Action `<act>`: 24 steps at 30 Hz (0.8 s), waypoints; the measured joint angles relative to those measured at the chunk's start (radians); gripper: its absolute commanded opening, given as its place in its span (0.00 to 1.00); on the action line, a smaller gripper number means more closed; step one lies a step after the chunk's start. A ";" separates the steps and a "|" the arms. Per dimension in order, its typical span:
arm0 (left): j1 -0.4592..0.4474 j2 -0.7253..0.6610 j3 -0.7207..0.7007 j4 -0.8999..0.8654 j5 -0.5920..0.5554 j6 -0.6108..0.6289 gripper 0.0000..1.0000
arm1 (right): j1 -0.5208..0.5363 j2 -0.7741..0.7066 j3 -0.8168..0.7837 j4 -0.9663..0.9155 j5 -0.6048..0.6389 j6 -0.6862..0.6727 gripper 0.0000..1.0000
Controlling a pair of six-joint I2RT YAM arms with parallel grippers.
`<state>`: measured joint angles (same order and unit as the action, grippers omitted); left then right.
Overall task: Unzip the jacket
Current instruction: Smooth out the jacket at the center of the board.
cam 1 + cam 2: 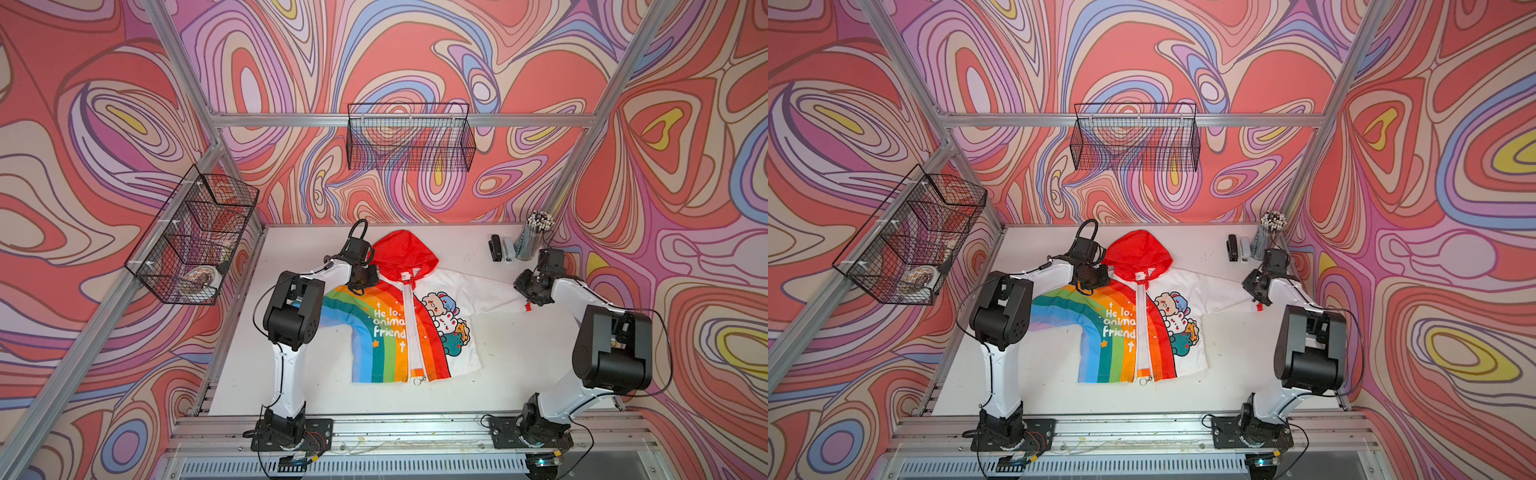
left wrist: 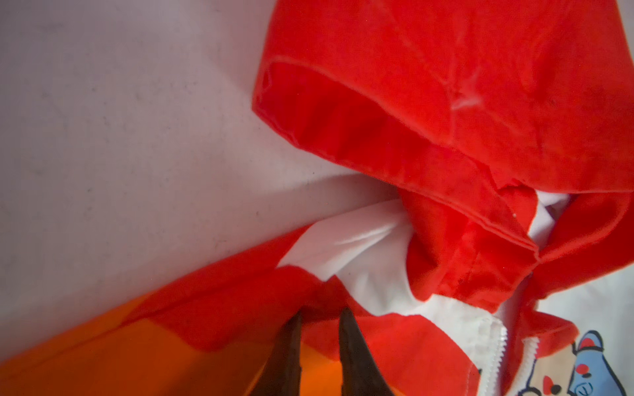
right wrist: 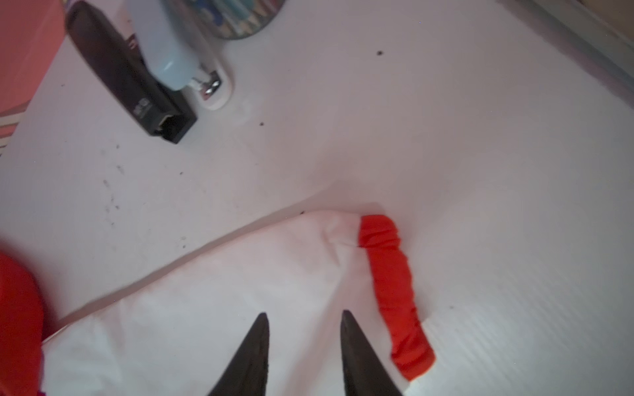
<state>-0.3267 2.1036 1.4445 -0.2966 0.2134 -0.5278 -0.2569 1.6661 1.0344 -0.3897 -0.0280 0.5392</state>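
Observation:
The jacket lies flat on the white table, red hood at the far side. Its white zipper runs down the middle, and a metal ring lies at the hem. My left gripper sits on the rainbow shoulder beside the hood, jaws nearly together with a fold of red cloth pinched between them. My right gripper hovers over the white sleeve, jaws apart and empty, close to the red cuff.
A black stapler, a pale stapler and a cup of pencils stand at the table's far right corner. Wire baskets hang on the left wall and the back wall.

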 measured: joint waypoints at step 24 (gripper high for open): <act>0.000 0.005 0.010 -0.010 0.006 0.000 0.22 | -0.027 0.182 0.103 -0.122 0.043 -0.052 0.23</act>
<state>-0.3264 2.1090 1.4548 -0.3065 0.2195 -0.5274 -0.2840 1.8477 1.1374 -0.5114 0.0154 0.4873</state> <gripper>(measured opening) 0.222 0.268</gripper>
